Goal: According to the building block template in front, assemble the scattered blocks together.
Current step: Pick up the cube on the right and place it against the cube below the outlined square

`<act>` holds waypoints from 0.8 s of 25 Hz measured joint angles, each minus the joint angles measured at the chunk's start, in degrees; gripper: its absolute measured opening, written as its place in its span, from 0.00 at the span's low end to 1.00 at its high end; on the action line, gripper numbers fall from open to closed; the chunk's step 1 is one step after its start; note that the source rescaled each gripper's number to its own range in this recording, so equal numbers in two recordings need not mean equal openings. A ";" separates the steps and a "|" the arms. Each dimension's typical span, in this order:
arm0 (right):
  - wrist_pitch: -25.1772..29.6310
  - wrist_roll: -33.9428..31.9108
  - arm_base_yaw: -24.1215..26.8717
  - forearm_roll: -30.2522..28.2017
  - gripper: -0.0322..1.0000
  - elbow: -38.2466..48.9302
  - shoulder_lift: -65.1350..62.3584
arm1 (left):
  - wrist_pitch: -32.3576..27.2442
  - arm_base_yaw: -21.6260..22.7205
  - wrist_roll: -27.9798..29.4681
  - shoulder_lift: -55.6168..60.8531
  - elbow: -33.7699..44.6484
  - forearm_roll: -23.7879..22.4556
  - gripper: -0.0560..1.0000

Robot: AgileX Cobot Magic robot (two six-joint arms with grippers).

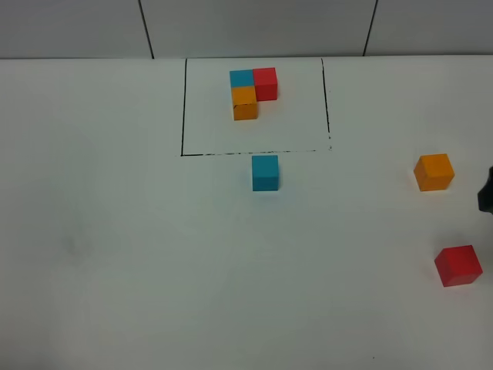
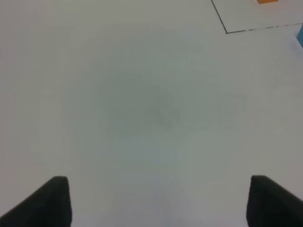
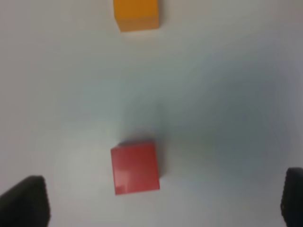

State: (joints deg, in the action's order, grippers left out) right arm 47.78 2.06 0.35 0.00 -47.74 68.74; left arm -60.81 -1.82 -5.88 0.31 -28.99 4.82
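The building block template [image 1: 245,102] is an L of blue, red and orange cubes inside a thin black-lined rectangle [image 1: 183,108] at the back centre. The scattered teal-blue cube [image 1: 265,172] sits just in front of that frame. The scattered orange cube [image 1: 434,171] and red cube [image 1: 458,265] lie far right. My right gripper [image 3: 158,203] is open, above the table, with the red cube [image 3: 135,168] just ahead between its fingers and the orange cube [image 3: 136,14] farther on. My left gripper [image 2: 161,203] is open and empty over bare table.
A dark part of the right arm [image 1: 485,193] shows at the right edge, between the orange and red cubes. The left wrist view catches the frame's corner line [image 2: 226,32] and a sliver of the teal-blue cube [image 2: 300,37]. A wall stands behind the table.
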 joint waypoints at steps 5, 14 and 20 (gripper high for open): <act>-1.91 1.16 0.00 0.00 1.00 -8.57 16.57 | 0.00 0.00 0.00 0.00 0.00 0.00 0.77; -4.58 3.69 0.00 0.00 1.00 -19.78 37.60 | 0.00 0.00 0.27 0.00 0.00 0.00 0.77; -4.72 4.89 0.00 0.87 1.00 -24.27 42.59 | 0.00 0.00 0.21 0.00 0.00 0.00 0.77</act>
State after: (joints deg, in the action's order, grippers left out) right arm 43.06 6.96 0.35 0.87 -72.01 111.33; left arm -60.81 -1.82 -5.67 0.31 -28.99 4.82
